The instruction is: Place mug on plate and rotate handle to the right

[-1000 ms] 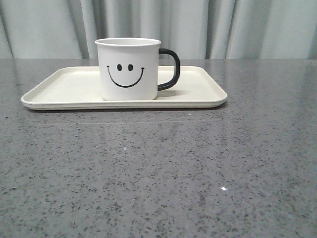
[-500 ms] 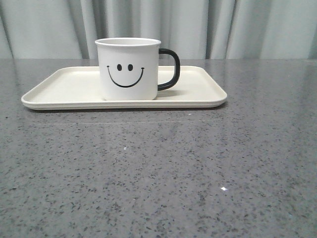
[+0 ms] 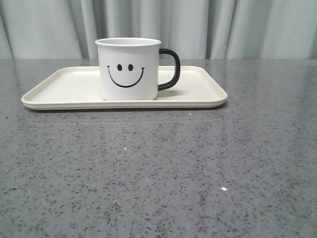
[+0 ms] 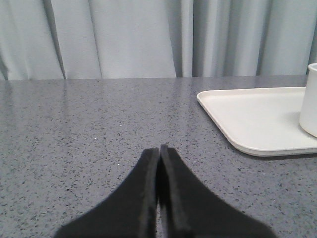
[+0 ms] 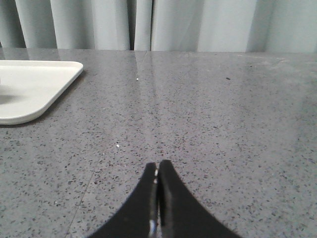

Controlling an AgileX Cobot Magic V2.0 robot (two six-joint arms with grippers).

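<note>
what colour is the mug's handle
Glossy black, on the handle of the white mug; clearest in the front view.

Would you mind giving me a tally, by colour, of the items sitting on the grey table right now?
White: 1, the mug with its black handle
Cream: 1, the plate the mug stands on
Total: 2
</note>
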